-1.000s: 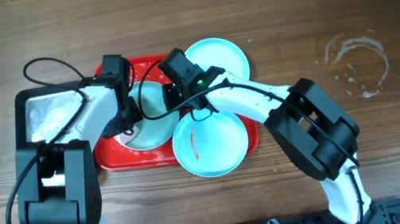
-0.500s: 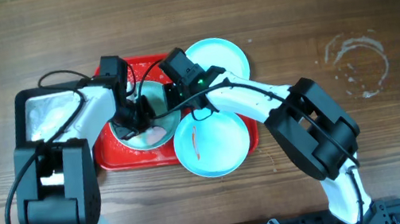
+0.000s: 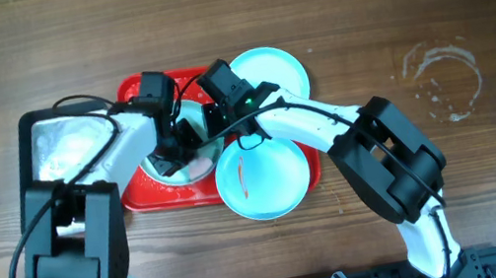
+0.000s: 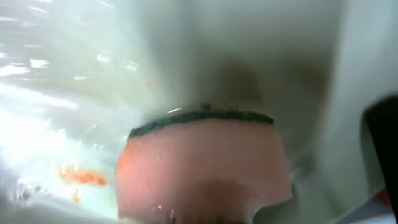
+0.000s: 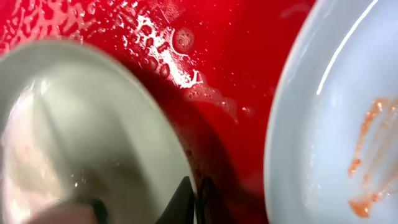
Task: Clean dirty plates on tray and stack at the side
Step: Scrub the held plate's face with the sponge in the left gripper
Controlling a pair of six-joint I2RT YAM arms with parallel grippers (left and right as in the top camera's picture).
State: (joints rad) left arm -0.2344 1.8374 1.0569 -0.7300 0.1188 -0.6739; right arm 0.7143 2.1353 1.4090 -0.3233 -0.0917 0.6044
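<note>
The red tray (image 3: 137,191) lies left of centre. My right gripper (image 3: 213,131) is shut on the rim of a pale turquoise plate (image 3: 194,164) and holds it tilted over the tray; its fingers (image 5: 196,200) pinch the rim of this plate (image 5: 81,124). My left gripper (image 3: 175,150) is shut on a pink sponge (image 4: 205,168) with a green edge, pressed against the wet plate face (image 4: 93,81) beside an orange smear (image 4: 81,177). A second plate (image 3: 265,181) with an orange smear lies on the tray's front right corner, also in the right wrist view (image 5: 336,112). A third plate (image 3: 269,71) lies at the tray's back right.
A grey metal pan (image 3: 59,144) with a black rim stands left of the tray. The tray floor (image 5: 224,62) is wet with droplets. A dried water ring (image 3: 440,79) marks the wooden table at the right.
My left gripper has moved right across the held plate with the sponge, covering more of it. The right arm and the other two plates have not moved.
</note>
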